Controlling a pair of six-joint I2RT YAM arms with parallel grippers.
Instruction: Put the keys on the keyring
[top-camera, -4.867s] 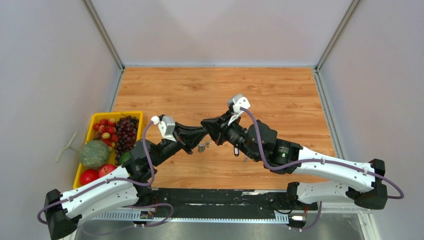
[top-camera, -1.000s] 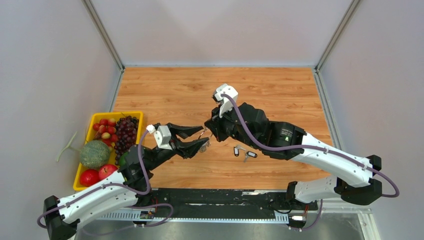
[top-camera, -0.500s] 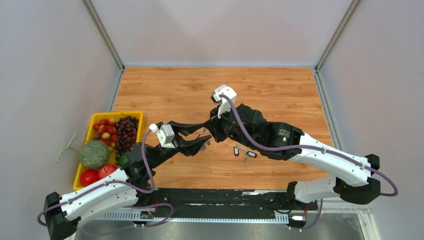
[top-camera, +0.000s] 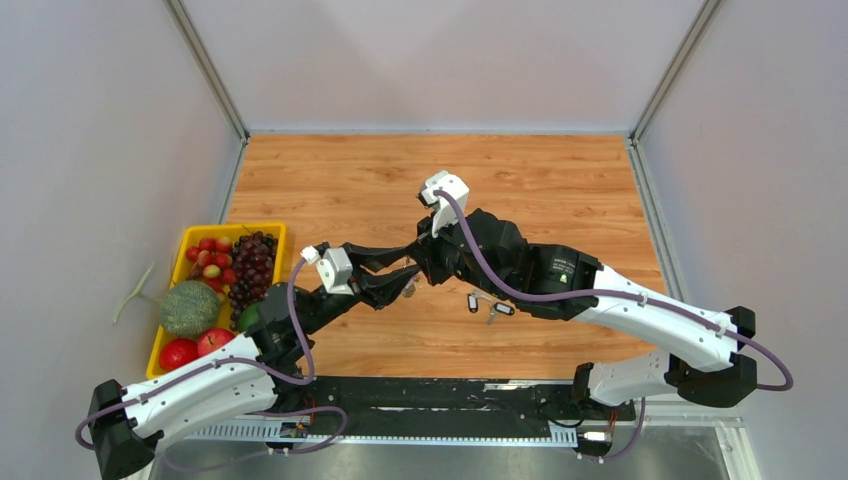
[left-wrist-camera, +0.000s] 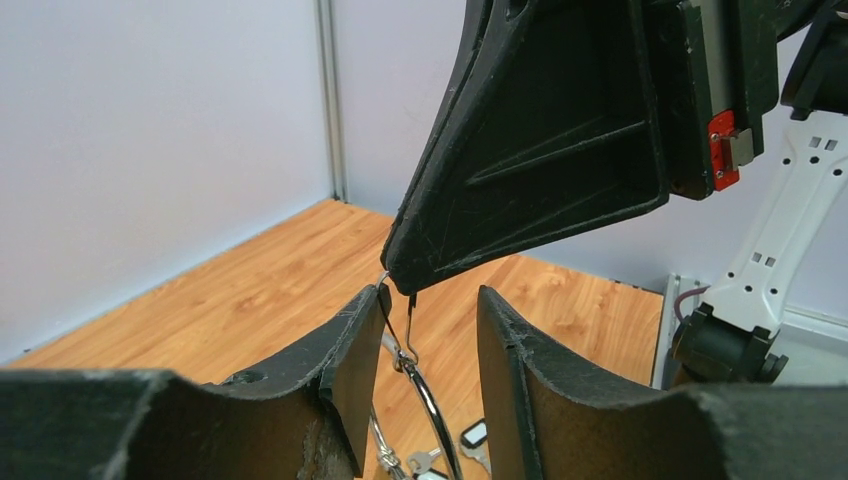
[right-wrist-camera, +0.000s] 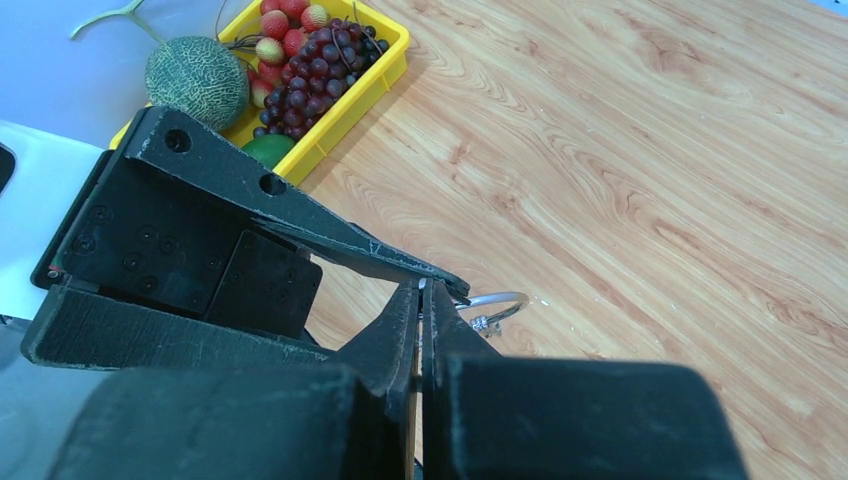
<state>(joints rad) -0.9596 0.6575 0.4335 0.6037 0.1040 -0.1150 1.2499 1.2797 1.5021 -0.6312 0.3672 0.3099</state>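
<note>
Tabletop (top-camera: 560, 190) unchanged; left pincer (left-wrist-camera: 432, 296) narrowed around keyring (left-wrist-camera: 431, 396).

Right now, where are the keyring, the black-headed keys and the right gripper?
keyring (right-wrist-camera: 500, 299): right wrist view, on the silver arc past the fingertips.
keys (top-camera: 473, 302): top view, on one key's black head.
right gripper (right-wrist-camera: 420, 296): right wrist view, between its shut fingertips.

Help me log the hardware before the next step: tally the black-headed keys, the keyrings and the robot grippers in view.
black-headed keys: 2
keyring: 1
grippers: 2, the left gripper and the right gripper
Total: 5
</note>
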